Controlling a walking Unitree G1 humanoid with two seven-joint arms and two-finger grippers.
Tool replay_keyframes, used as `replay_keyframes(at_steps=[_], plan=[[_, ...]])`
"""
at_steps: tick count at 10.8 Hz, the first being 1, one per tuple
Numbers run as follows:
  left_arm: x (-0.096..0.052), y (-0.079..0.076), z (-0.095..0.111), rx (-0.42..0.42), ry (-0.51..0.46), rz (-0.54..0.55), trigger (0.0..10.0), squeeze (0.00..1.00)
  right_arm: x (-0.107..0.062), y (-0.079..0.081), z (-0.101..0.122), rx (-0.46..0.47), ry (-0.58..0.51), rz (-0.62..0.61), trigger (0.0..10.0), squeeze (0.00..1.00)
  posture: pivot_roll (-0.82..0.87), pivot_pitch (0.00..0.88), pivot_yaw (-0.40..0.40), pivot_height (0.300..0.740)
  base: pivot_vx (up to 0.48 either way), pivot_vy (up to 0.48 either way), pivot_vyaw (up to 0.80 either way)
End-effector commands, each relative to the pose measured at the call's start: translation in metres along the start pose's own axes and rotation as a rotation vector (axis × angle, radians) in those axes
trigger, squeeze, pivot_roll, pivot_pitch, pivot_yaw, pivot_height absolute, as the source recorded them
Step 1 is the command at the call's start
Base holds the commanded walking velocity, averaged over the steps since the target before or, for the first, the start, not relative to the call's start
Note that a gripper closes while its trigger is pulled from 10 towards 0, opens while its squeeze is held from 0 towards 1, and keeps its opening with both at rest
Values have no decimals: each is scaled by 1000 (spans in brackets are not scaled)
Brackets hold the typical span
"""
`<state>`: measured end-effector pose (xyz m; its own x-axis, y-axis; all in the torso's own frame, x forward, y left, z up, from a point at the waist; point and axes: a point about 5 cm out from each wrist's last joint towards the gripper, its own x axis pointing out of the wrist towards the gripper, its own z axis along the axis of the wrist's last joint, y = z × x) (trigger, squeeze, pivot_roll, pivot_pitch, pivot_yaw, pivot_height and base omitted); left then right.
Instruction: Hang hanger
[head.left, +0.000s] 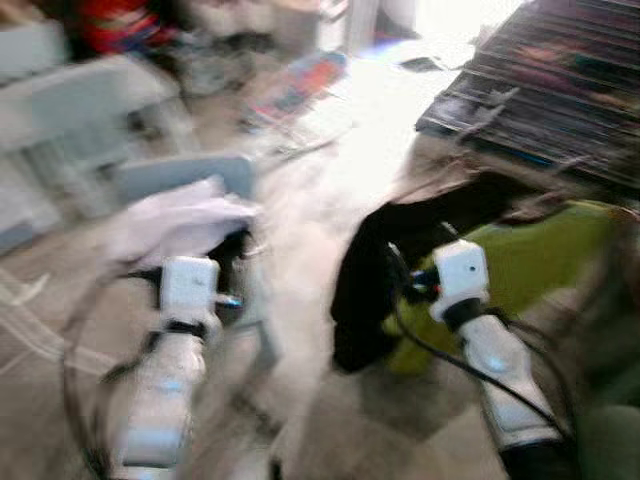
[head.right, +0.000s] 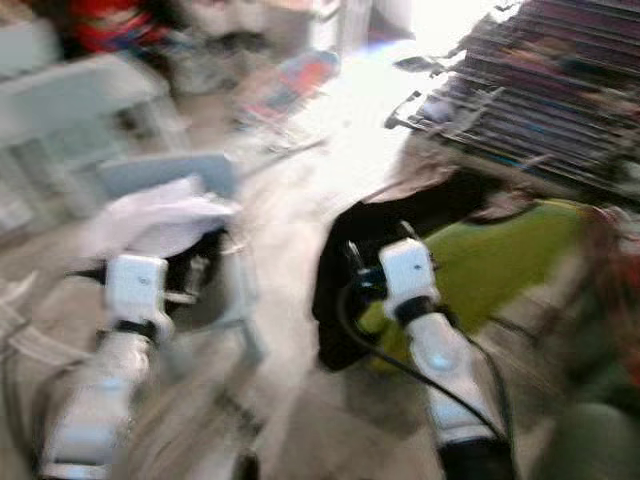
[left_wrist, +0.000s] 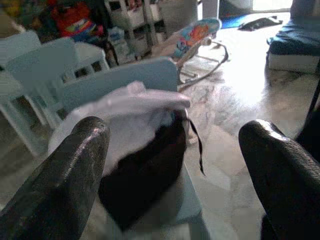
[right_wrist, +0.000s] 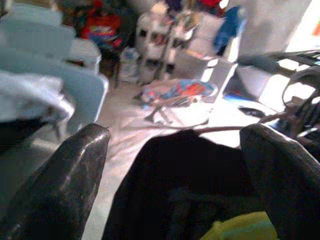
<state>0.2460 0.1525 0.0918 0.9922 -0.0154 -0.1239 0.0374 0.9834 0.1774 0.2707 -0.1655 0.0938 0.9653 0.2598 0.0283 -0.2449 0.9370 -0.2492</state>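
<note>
Both head views are smeared, so the robot is probably walking or turning. The left hand (left_wrist: 170, 165) is held out low in front of the body, its two black fingers (left_wrist: 65, 170) spread wide with nothing between them. It points toward a pale blue chair (head.left: 185, 172) standing on the floor (head.left: 310, 220), with a white cloth (head.left: 175, 220) heaped over something dark (left_wrist: 145, 170) on the seat. The right hand (right_wrist: 175, 170) is likewise wide open and holds nothing. It faces a black garment (head.left: 385, 260) that hangs beside a yellow-green one (head.left: 530, 260), both at the near edge of a dark drying rack (head.left: 560, 90) of thin bars.

The hanger itself cannot be picked out with confidence. A thin brownish line crosses just above the black garment in the right wrist view, and it may be a hanger or a rail of the rack; the blur leaves that unsettled.

As for progress, nothing shows a hanger in either hand or one newly placed, so the hanging looks not yet done, or at least cannot be confirmed. What appears to be left is to find the hanger, grasp it, and hook it over a bar of the rack. Farther off lie a colourful baby bouncer (head.left: 300, 85) and more pale furniture.
</note>
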Motion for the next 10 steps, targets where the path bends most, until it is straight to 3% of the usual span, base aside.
replay_keyframes(at_steps=[1,3,5,7,10], plan=[[-1,6,-6,19,10,8,10000,0,2,3,3,19,-21,10,10000,0,14,0,-33,740,0,0,781],[-2,7,-9,-3,8,13,10000,0,6,13,4,33,-26,45,10000,0,19,0,-34,740,0,0,778],[-3,5,-8,-7,-9,-13,10000,0,8,11,6,40,-36,38,10000,0,18,0,-29,740,0,0,772],[-1,6,-5,-9,-35,-34,10000,0,7,10,5,59,-31,31,10000,0,13,0,-29,740,154,0,0],[-1,2,-1,-39,-50,-53,10000,0,8,11,7,71,-41,43,10000,0,7,0,-31,740,434,0,0]])
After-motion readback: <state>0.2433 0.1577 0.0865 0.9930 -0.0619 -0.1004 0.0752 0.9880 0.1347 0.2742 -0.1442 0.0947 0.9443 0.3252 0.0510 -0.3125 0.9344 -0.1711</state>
